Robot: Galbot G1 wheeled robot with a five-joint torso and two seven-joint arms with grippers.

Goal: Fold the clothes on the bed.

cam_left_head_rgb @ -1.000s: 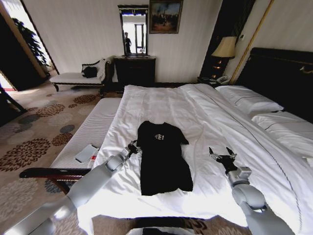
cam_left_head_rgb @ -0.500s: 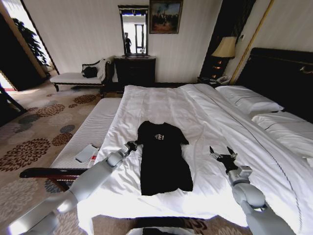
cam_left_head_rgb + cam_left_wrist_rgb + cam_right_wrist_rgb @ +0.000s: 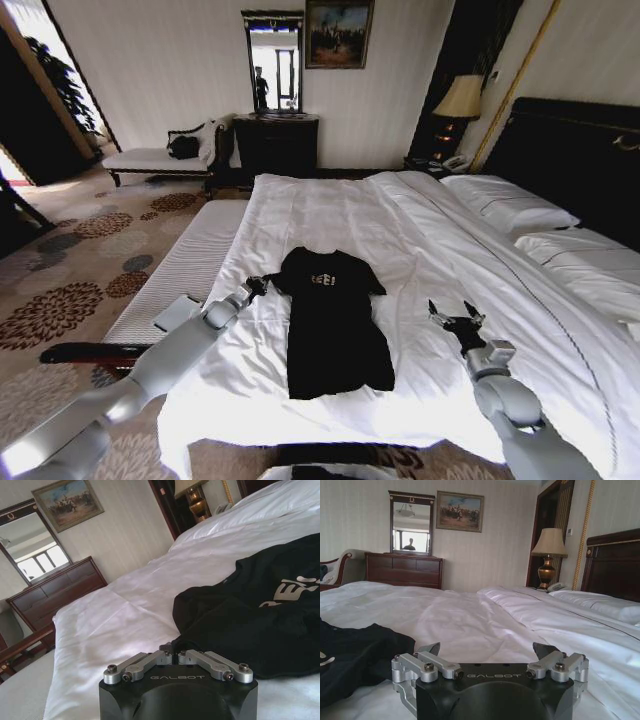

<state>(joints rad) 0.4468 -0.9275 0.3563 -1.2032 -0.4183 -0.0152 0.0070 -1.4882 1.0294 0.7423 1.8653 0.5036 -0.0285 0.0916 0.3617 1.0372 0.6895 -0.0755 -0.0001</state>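
Currently left jaws (image 3: 172, 653) clenched, seemingly pinching T-shirt (image 3: 331, 320) sleeve on bed (image 3: 330, 215); right jaws (image 3: 488, 652) released, shirt well aside. Watch: you may snag sheet, or sleeve slips.

T-shirt (image 3: 332, 325): soft matt black cloth, white printed lettering. Bed (image 3: 330, 205): smooth white cloth sheets, faintly creased; headboard dark polished wood. Left gripper (image 3: 172, 648): brushed metal links, matt black plastic housing. Right gripper (image 3: 490, 650): same metal and black plastic. Dresser (image 3: 402, 570): glossy dark wood.
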